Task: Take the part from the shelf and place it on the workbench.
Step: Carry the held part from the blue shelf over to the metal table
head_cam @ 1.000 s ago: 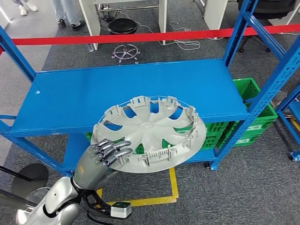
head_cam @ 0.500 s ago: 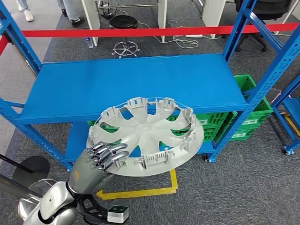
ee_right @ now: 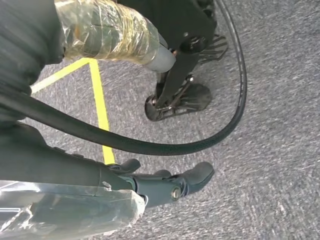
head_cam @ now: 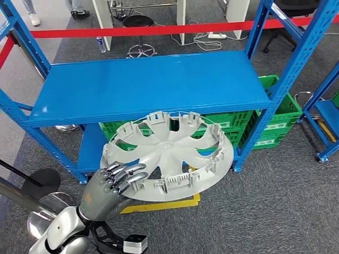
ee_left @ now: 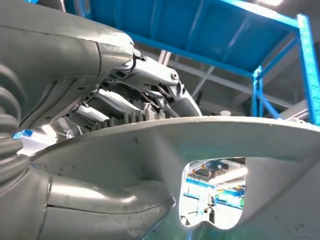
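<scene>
The part is a large grey plastic wheel cover [head_cam: 168, 153] with spoke cut-outs and clips round its rim. My left hand [head_cam: 108, 188] grips its near-left edge, fingers on top and thumb underneath, and holds it roughly level in the air in front of the blue shelf [head_cam: 152, 84]. The left wrist view shows the wheel cover [ee_left: 226, 145] edge-on, pinched between the fingers [ee_left: 151, 85] and the thick thumb [ee_left: 105, 210]. The right hand [ee_right: 170, 185] hangs beside my body over grey carpet, dark fingers stretched out with nothing in them.
The blue shelf board is bare; green crates [head_cam: 276, 121] stand under it at the right. A red barrier tape [head_cam: 160, 30] runs behind, with a stool [head_cam: 137, 22] and a person's feet [head_cam: 34, 20] beyond. A yellow floor line [head_cam: 160, 205] lies below the cover.
The whole picture has shifted: the shelf now sits higher and farther off, so the camera has moved back. The wheel cover stays in my left hand's grip, still in the air in front of the shelf.
</scene>
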`<action>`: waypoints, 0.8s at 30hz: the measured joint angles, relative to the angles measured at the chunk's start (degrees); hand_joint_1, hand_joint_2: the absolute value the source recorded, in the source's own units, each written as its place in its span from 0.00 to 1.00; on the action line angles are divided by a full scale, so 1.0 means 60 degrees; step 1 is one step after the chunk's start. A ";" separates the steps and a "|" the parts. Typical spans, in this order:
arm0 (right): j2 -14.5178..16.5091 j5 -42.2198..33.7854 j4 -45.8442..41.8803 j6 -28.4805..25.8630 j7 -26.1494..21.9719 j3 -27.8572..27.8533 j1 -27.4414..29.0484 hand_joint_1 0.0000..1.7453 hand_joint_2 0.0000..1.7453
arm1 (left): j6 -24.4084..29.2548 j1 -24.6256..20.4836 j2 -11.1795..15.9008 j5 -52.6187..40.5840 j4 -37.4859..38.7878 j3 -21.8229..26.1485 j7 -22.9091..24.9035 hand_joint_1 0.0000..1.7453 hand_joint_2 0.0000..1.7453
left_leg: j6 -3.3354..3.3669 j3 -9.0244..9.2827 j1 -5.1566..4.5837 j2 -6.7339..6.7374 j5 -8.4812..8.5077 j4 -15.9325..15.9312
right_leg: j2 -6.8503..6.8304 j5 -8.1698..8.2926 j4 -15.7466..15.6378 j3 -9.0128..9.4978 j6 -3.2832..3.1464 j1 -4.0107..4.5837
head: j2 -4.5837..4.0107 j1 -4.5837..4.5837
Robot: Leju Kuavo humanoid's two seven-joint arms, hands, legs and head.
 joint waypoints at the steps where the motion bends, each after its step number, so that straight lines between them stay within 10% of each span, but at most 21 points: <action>1: 0.0004 0.0010 -0.0005 0.0034 -0.0040 0.0001 0.0002 0.00 1.00 | -0.0001 0.0013 0.0002 -0.0023 -0.0001 0.0002 0.0018 1.00 1.00 | -0.0058 -0.0104 0.0031 -0.0017 -0.0490 0.0414 | -0.0017 0.0104 0.0000 -0.0087 -0.0064 -0.0011 | 0.0000 -0.0008; 3: -0.0001 0.0038 -0.0016 0.0030 -0.0066 0.0001 -0.0006 0.00 1.00 | 0.0006 0.0043 0.0004 -0.0068 -0.0002 0.0006 0.0067 1.00 1.00 | -0.0147 -0.0302 0.0090 -0.0022 -0.1381 0.1597 | -0.0018 0.0325 0.0028 -0.0313 -0.0108 -0.0008 | 0.0000 -0.0034; 5: -0.0001 0.0099 -0.0021 -0.0054 -0.0015 0.0005 -0.0007 0.00 1.00 | 0.0025 0.0070 0.0005 -0.0102 -0.0002 0.0012 0.0115 1.00 1.00 | -0.0196 -0.0228 0.0137 -0.0023 -0.1456 0.2293 | -0.0017 0.0528 0.0103 -0.0625 -0.0091 -0.0007 | 0.0000 -0.0037; 8: 0.0000 0.0254 -0.0026 -0.0320 0.0037 0.0029 -0.0010 0.00 1.00 | 0.0063 0.0079 0.0007 -0.0179 -0.0002 0.0036 0.0201 1.00 1.00 | -0.0170 0.0833 0.0178 -0.0035 -0.0743 0.1117 | -0.0008 0.0746 0.0267 -0.1058 -0.0024 -0.0006 | 0.0000 -0.0041; 12: 0.0014 0.0534 -0.0036 -0.0727 -0.0014 0.0138 -0.0010 0.00 1.00 | 0.0158 0.0117 0.0019 -0.0265 -0.0012 0.0091 0.0300 1.00 1.00 | 0.0030 0.1858 0.0117 -0.0081 -0.0868 -0.0679 | 0.0013 0.1084 0.0339 -0.1333 0.0215 0.0018 | 0.0000 -0.0025; 14: 0.0014 0.0592 -0.0035 -0.0788 -0.0019 0.0175 0.0003 0.00 1.00 | 0.0188 0.0145 0.0033 -0.0279 -0.0015 0.0118 0.0303 1.00 1.00 | 0.0180 0.1705 0.0128 -0.0050 -0.0717 -0.0701 | 0.0013 0.1050 0.0373 -0.1446 0.0334 -0.0013 | 0.0000 -0.0023; 19: 0.0023 0.0653 -0.0035 -0.0823 -0.0018 0.0225 0.0002 0.00 1.00 | 0.0204 0.0191 0.0050 -0.0280 -0.0020 0.0143 0.0304 1.00 1.00 | 0.0434 0.1068 0.0069 0.0003 -0.0179 -0.0682 | 0.0012 -0.0797 0.2750 -0.2079 0.0403 -0.0023 | 0.0000 0.0015; 21: 0.0028 0.0656 -0.0035 -0.0824 -0.0018 0.0260 -0.0002 0.00 1.00 | 0.0204 0.0207 0.0052 -0.0280 -0.0020 0.0141 0.0303 1.00 1.00 | 0.0435 0.0769 0.0014 0.0009 0.0023 -0.0643 | 0.0012 -0.0527 0.3097 -0.1865 0.0377 -0.0015 | 0.0000 0.0011; 24: 0.0028 0.0656 -0.0046 -0.0828 -0.0019 0.0276 -0.0027 0.00 1.00 | 0.0205 0.0214 0.0052 -0.0280 -0.0022 0.0143 0.0304 1.00 1.00 | 0.0363 0.0397 -0.0031 0.0008 0.0270 -0.0538 | 0.0012 0.0062 0.1350 -0.0438 0.0247 0.0045 | 0.0000 0.0009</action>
